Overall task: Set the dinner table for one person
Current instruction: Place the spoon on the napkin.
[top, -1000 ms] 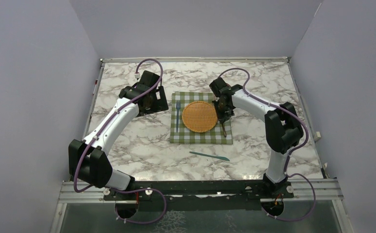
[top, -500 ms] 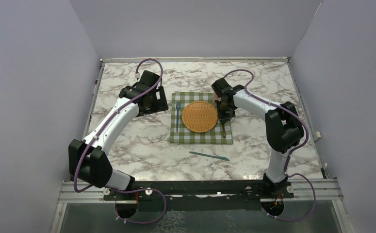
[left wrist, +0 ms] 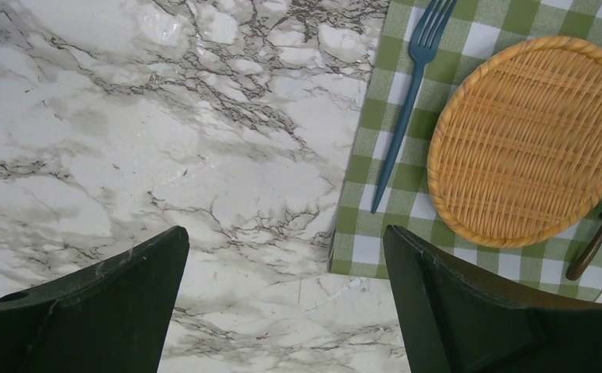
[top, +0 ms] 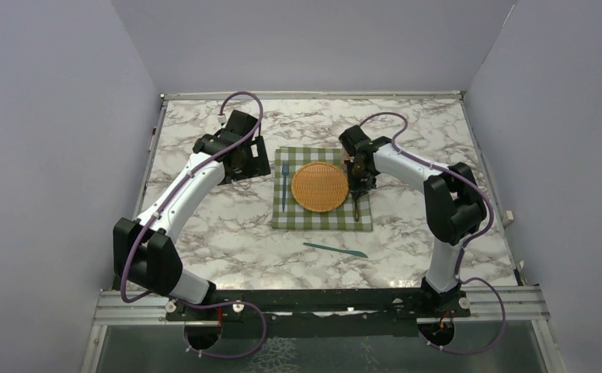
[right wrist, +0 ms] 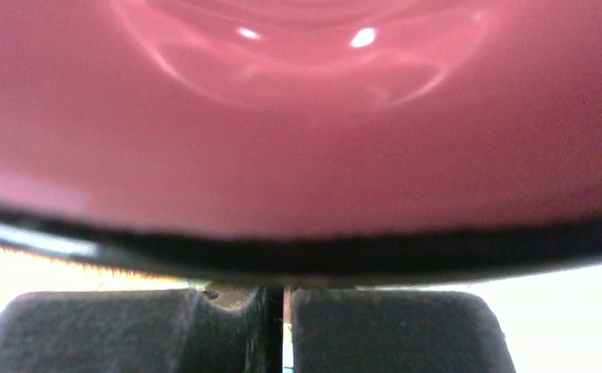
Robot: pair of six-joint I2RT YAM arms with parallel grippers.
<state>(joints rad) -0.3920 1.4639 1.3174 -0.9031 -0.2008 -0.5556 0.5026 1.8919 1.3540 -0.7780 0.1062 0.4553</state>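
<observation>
On the marble dinner table [top: 204, 225] lies a green-and-white checked cloth [top: 321, 219] with a round wicker plate [top: 318, 186] on it. A blue fork [top: 284, 186] lies on the cloth left of the plate. My right gripper [top: 357, 180] is low at the plate's right edge, shut on a dark red spoon [top: 356, 207] whose handle points toward me. The spoon's glossy bowl [right wrist: 297, 116] fills the right wrist view above the closed fingers [right wrist: 391, 334]. My left gripper [left wrist: 286, 295] is open and empty above bare marble, left of the cloth [left wrist: 375, 225].
A teal knife [top: 335, 249] lies on the marble in front of the cloth. The left wrist view also shows the fork [left wrist: 406, 101], the plate [left wrist: 527, 140] and the spoon's handle [left wrist: 589, 252]. Grey walls enclose the table on three sides.
My right gripper has turned slightly with the spoon, beside the plate. My left arm has edged a little toward the cloth's corner.
</observation>
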